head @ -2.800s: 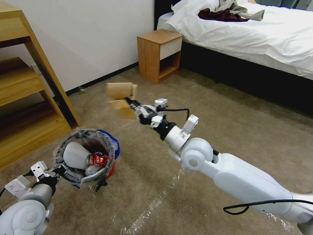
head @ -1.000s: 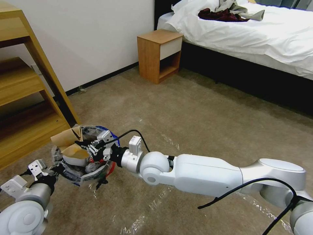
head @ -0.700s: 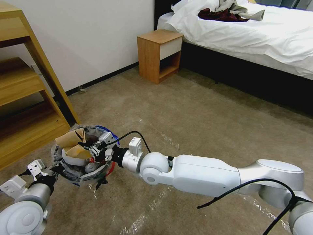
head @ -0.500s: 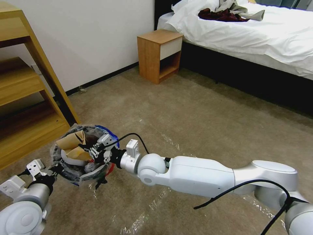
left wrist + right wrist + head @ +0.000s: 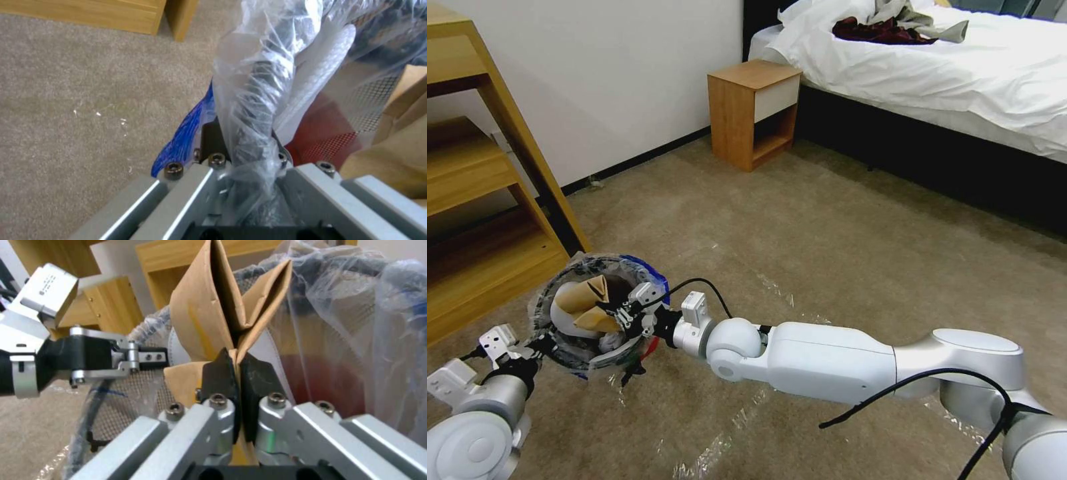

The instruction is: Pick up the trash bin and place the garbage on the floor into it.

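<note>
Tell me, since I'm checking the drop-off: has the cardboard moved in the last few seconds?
Yes. The cardboard, pinched in the right gripper, went from mid-air near the nightstand down into the bin.

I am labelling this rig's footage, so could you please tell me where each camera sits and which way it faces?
Head view: on the head, looking forward and down at the floor; both arms show.
Left wrist view: along the left gripper, clamped on the trash bin rim.
Right wrist view: along the right gripper, pinching the cardboard scrap inside the bin.
Shared: all three show the bin and cardboard.
</note>
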You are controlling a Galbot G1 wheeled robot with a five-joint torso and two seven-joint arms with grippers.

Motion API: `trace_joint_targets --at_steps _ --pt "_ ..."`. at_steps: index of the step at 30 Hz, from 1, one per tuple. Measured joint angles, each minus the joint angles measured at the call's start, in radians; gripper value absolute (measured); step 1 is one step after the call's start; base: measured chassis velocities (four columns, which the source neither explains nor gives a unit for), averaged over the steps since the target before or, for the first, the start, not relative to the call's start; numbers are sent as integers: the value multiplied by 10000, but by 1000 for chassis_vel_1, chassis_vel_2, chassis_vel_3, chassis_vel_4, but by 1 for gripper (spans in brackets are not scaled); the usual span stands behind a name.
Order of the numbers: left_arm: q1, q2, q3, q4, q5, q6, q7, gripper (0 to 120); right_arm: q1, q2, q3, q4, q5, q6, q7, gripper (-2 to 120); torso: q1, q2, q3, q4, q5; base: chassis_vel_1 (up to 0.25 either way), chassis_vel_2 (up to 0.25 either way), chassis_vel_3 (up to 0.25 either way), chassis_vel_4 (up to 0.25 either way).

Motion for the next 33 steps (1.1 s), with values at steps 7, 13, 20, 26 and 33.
trace_joint_targets --at_steps 7,13,20,26,33 --pt "-4 -11 10 0 12 0 0 1 -34 -6 -9 62 -12 -33 98 25 0 1 0 0 0 0 0 0 0" --pt "28 -24 10 -1 26 -11 0 1 -78 72 -15 76 -62 -64 202 51 0 0 0 0 0 0 0 0 0" --pt "57 -42 9 -4 46 -39 6 1 -84 146 -15 74 -79 -81 310 75 0 0 0 0 0 0 0 0 0" --pt "60 -42 10 -8 51 -46 8 1 -84 151 -15 74 -97 -82 325 91 0 0 0 0 0 0 0 0 0" --pt "65 -84 38 -20 93 -62 29 1 -88 152 -11 79 -152 -82 361 100 0 0 0 0 0 0 0 0 0"
